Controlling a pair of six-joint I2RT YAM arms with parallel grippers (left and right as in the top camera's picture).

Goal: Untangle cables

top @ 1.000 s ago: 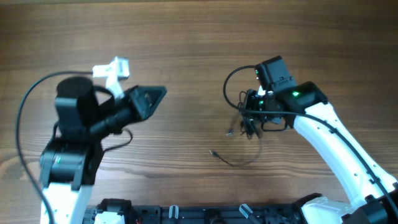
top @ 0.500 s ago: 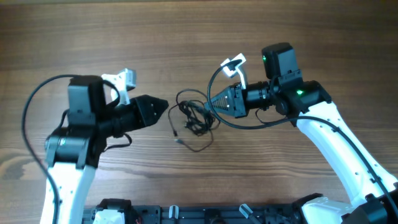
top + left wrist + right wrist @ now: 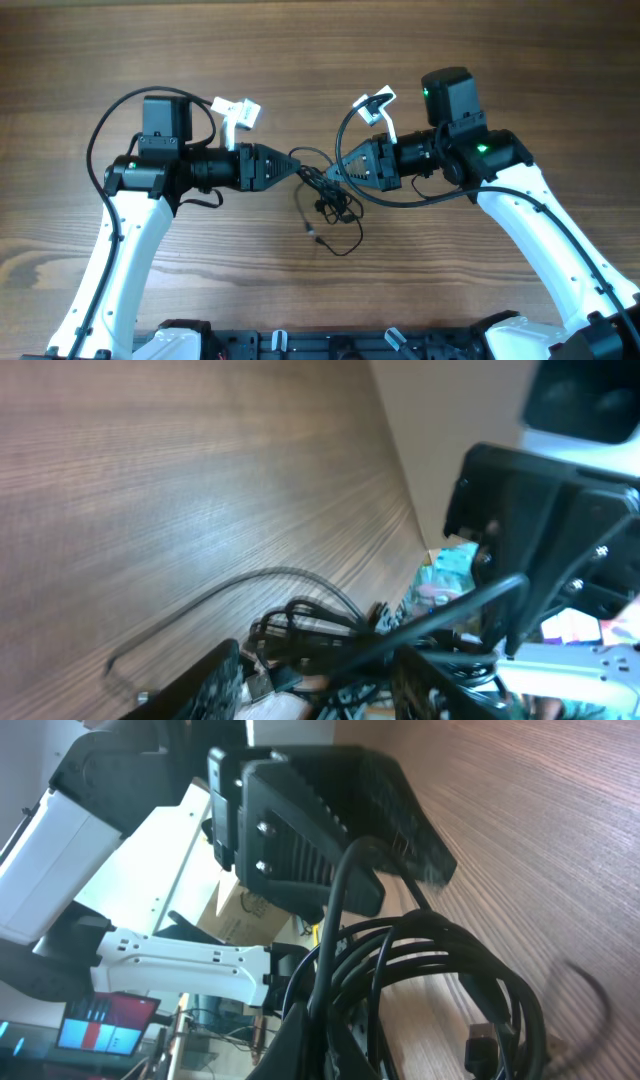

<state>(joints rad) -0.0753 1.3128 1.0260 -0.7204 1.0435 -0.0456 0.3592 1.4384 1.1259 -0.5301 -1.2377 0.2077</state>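
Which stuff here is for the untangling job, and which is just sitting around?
For the job:
- cables
- left end effector
- right end effector

Just sitting around:
- wooden table
- black rack at the table's near edge

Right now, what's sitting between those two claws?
A tangled bunch of thin black cables fills the gap between the left gripper and the right gripper, shown best in the overhead view.
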